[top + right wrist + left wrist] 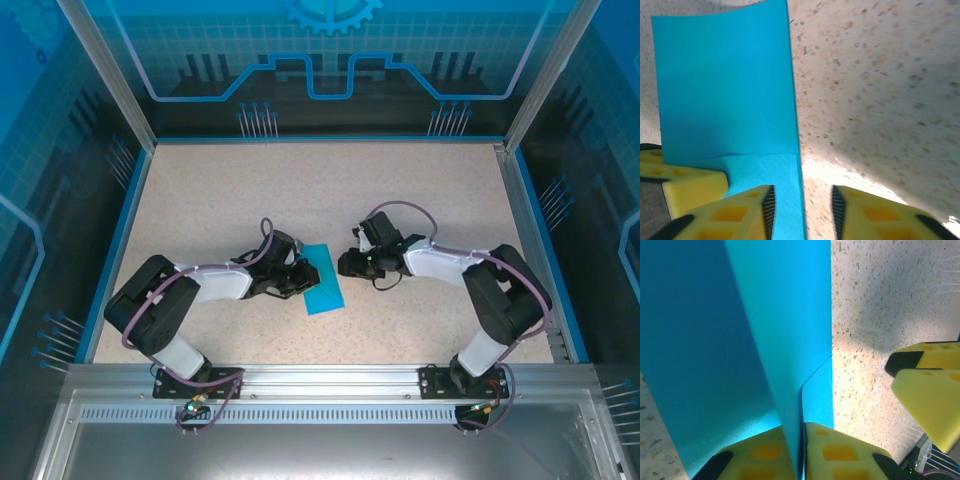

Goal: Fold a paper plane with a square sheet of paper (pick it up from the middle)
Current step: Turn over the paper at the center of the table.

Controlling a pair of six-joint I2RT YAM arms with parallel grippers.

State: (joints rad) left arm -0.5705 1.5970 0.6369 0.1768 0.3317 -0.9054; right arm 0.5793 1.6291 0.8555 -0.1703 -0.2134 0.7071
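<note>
The cyan-blue square sheet of paper lies folded over at the table's middle, between my two grippers. My left gripper comes at it from the left. In the left wrist view its yellow fingers are shut on a raised fold of the sheet. My right gripper stands at the sheet's right edge. In the right wrist view it is open, with the paper's edge lying between the jaws, next to the left finger.
The speckled beige table is walled by blue panels and a metal frame. The right gripper's yellow fingers show at the right of the left wrist view. A left finger shows at the left of the right wrist view.
</note>
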